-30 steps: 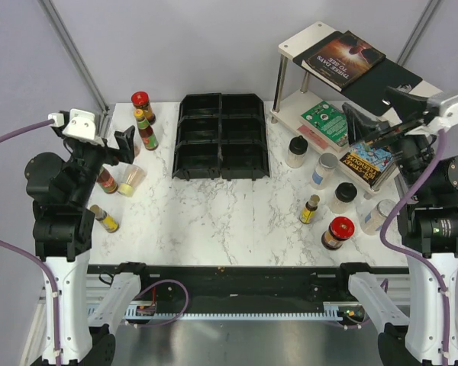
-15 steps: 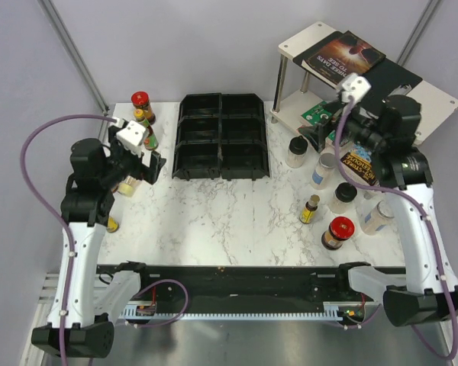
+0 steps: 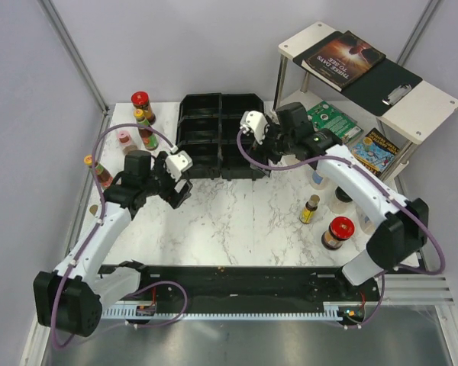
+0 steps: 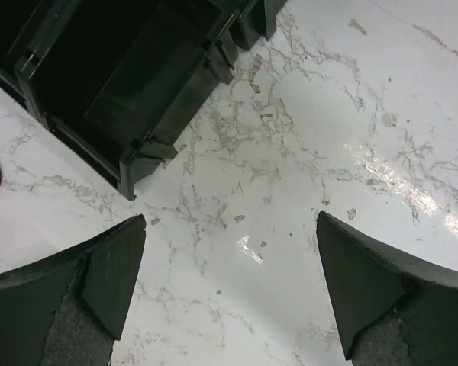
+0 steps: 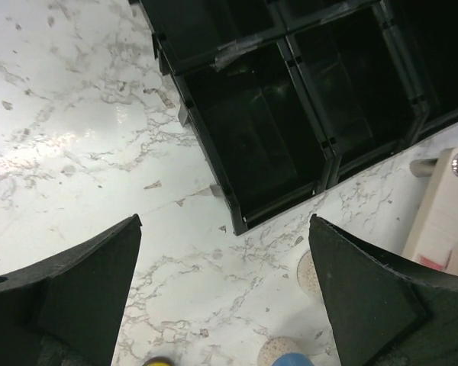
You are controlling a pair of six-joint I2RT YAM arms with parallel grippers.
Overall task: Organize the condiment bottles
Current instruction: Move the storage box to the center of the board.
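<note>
- Nearest, on the right side of the worktop [image 3: 229, 229], the near red-capped jar [image 3: 338, 231] stands upright. The slim dark bottle [image 3: 311, 208] is upright just beyond it to the left, not touching it.
- Behind those two, a clear jar [image 3: 340, 200] sits on the marble, partly hidden by the right arm.
- Left of centre, the left claw [image 3: 179, 194] hangs over bare marble off the near left corner of the black tray [image 3: 221, 137]. In the left wrist view the left claw [image 4: 229, 221] has its fingers spread wide with only worktop between them.
- Further back, the right claw [image 3: 267, 158] hangs above the tray's near right corner. The right wrist view shows the right claw [image 5: 225, 221] also spread wide and holding nothing, with that tray [image 5: 259, 130] corner between the fingers.
- At the left edge stands a yellow-capped bottle [image 3: 98, 171], well apart from the tray.
- Beyond it come the pink-lidded shaker [image 3: 124, 139] and, just to its right, a yellow-capped sauce bottle [image 3: 145, 131], both upright on the worktop beside the tray's left wall.
- Farthest on the left, the far red-capped jar [image 3: 141, 102] stands at the back corner, close behind the sauce bottle.
- At the far right, a two-level shelf [image 3: 424, 103] carries a book [image 3: 343, 57] on its top board.
</note>
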